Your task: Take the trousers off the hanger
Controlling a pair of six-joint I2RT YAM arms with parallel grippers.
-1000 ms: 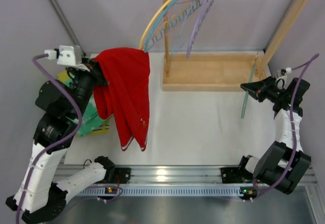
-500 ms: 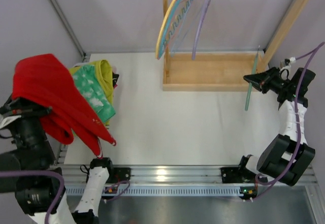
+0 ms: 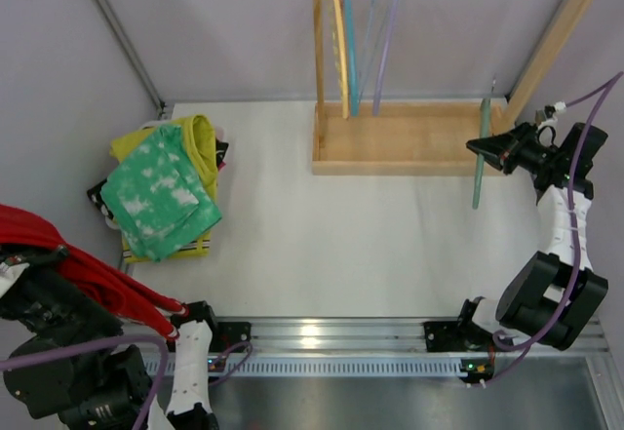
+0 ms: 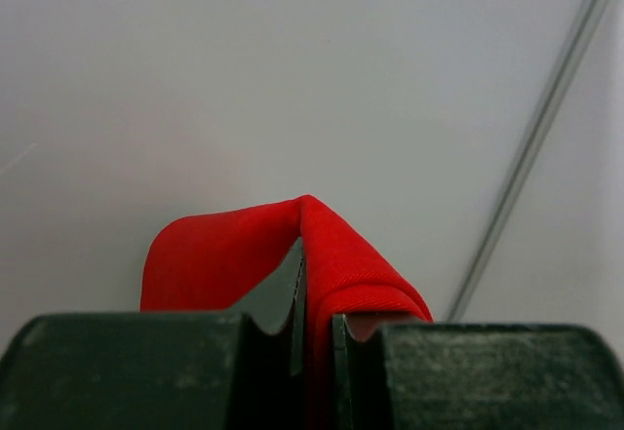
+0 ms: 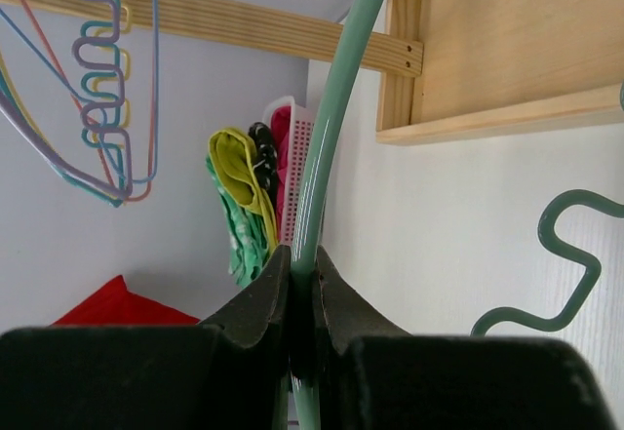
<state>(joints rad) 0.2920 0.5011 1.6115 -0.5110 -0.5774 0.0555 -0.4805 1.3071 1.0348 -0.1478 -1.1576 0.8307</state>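
The red trousers [image 3: 68, 259] hang from my left gripper [image 4: 317, 347], which is shut on a fold of them [image 4: 336, 264] off the table's near left corner. In the top view the fingers are out of frame. The green mottled trousers [image 3: 156, 196] lie on the mustard-yellow trousers [image 3: 202, 136] at the table's left edge. My right gripper [image 3: 480, 145] is shut on a pale green hanger [image 3: 479, 172] at the right, beside the wooden rack. In the right wrist view the hanger's bar [image 5: 331, 128] runs up from between the closed fingers of that gripper [image 5: 302, 293].
The wooden rack [image 3: 409, 139] stands at the back centre with several empty hangers [image 3: 361, 30] on its rail. A pink basket [image 5: 292, 152] shows behind the folded pile. Grey walls close in left and right. The arm bases sit on the near rail.
My left arm has swung the red trousers from beside the rack out to the near left, off the table. The hangers on the rail have swung back to hang straight. The right gripper barely moved.
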